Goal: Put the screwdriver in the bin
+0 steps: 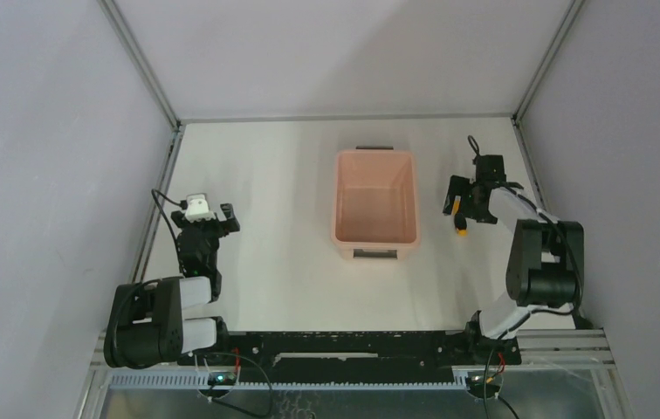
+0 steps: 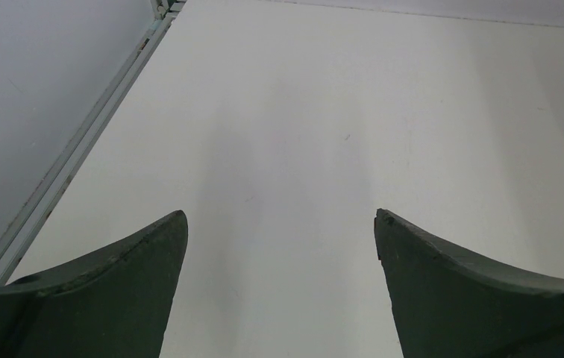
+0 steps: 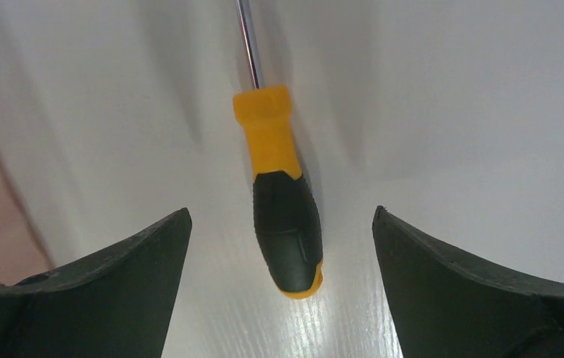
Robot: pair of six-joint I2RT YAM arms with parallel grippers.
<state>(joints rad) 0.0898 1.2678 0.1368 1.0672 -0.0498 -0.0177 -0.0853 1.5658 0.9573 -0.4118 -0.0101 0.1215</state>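
Glossy metal shaft of screwdriver (image 3: 279, 186), matt handle

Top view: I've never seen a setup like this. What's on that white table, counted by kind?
screwdriver: 1
bin: 1
robot arms: 2 (left arm, right arm)
Total: 4
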